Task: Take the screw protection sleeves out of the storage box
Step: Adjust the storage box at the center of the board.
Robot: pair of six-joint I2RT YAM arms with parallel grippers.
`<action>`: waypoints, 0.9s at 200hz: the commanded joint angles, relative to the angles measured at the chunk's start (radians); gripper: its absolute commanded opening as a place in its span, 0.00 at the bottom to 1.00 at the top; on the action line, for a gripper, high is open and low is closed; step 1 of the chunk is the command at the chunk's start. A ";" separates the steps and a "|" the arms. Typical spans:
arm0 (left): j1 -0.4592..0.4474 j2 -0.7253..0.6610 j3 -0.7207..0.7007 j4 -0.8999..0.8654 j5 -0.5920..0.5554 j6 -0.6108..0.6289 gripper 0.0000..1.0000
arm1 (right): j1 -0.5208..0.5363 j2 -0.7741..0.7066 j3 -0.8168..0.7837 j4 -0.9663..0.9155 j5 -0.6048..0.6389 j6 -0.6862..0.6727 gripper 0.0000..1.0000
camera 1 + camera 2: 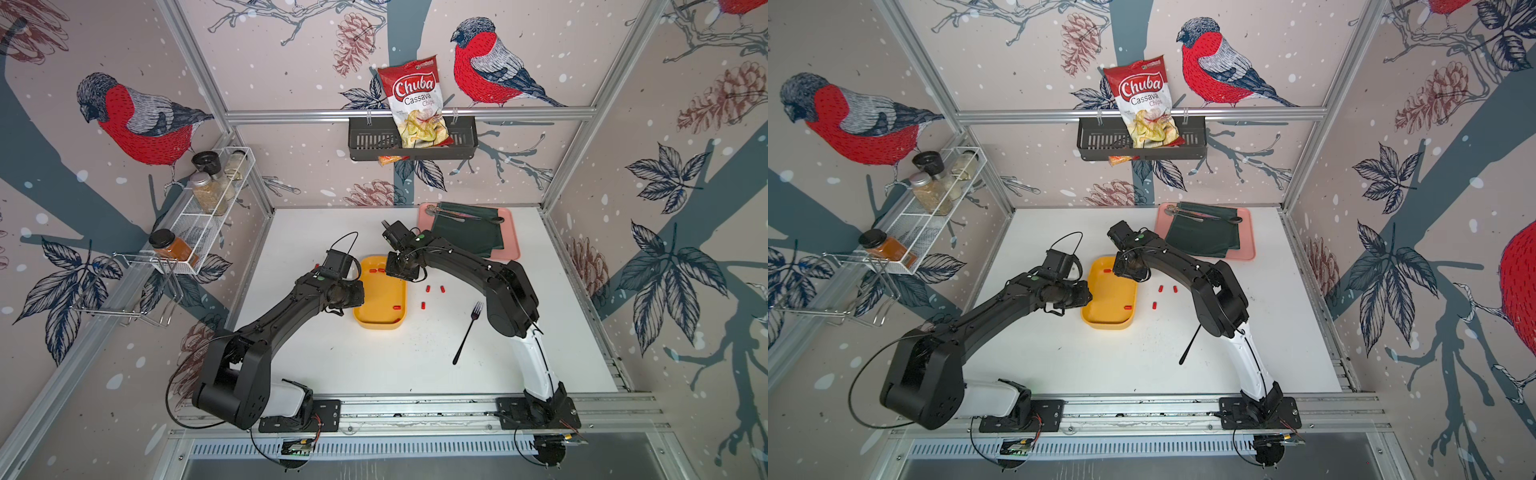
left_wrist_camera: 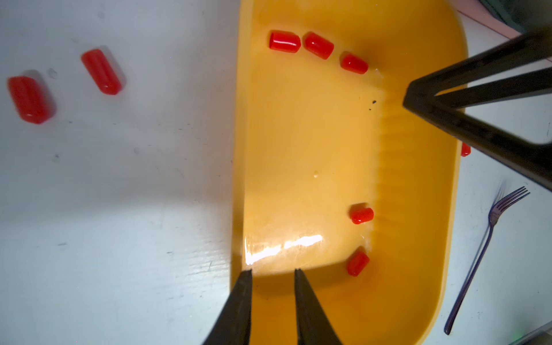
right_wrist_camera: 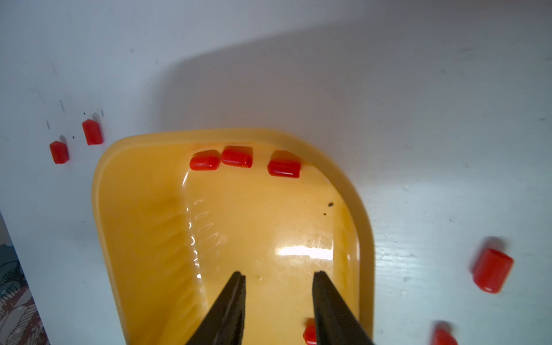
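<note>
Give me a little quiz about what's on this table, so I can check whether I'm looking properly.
1. In the left wrist view, how many red sleeves lie inside the yellow box?
2. True or false: the right jaws grip a sleeve.
3. What lies on the bare table near the right arm? A. fork B. cup C. knife

Key: 1. Five. 2. False: they stand open and empty over the box. 3. A.
</note>
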 commanded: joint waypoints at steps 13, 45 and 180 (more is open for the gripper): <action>0.002 -0.067 0.032 -0.137 -0.075 0.056 0.34 | -0.009 0.051 0.061 -0.053 -0.046 -0.052 0.42; -0.023 -0.115 0.014 -0.161 -0.068 0.030 0.43 | -0.023 0.070 0.082 -0.054 -0.061 -0.062 0.42; -0.010 0.138 0.118 -0.336 0.034 0.109 0.00 | -0.121 0.213 0.284 -0.193 -0.167 -0.119 0.43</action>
